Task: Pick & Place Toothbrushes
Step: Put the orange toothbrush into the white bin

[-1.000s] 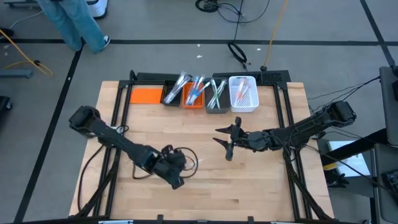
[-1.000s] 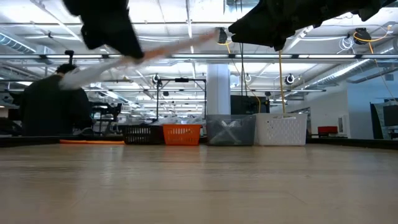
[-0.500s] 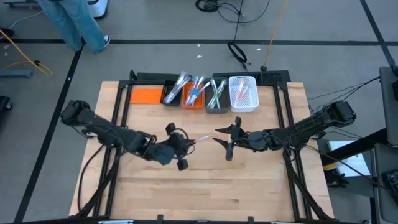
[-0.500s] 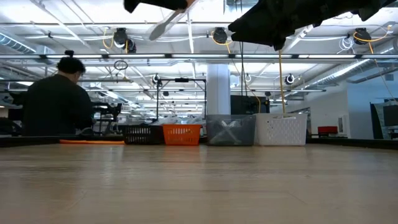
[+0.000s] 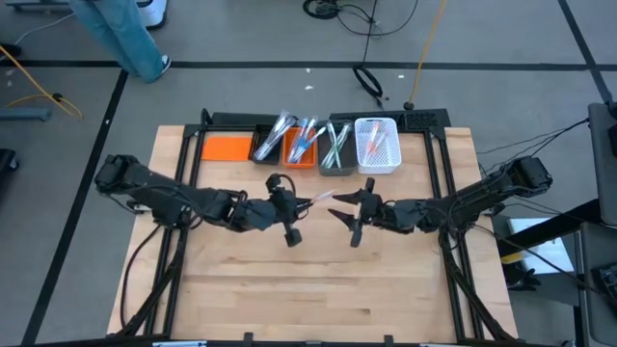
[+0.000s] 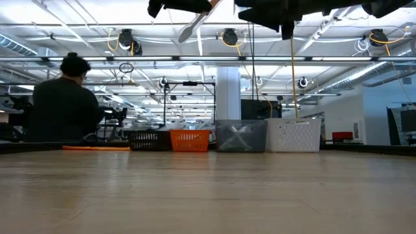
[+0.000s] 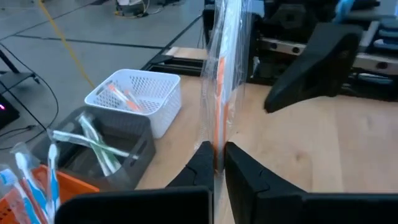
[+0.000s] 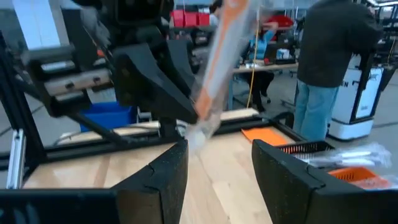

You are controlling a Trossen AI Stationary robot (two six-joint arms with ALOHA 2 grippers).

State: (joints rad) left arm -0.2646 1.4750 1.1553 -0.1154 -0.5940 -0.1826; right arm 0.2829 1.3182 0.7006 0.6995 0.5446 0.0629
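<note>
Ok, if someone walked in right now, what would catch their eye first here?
Probably the two dark end effectors meeting above mid-table: the left end effector is shut on a clear-wrapped toothbrush with an orange-red accent, offered toward the open right end effector. Next, the row of small bins at the table's far edge, holding toothbrushes.

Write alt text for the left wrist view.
The left claw is shut on a clear-wrapped toothbrush with orange accents, holding it upright above the wooden table. Beside it sit a white basket and a grey bin; the right claw waits just beyond.
</note>
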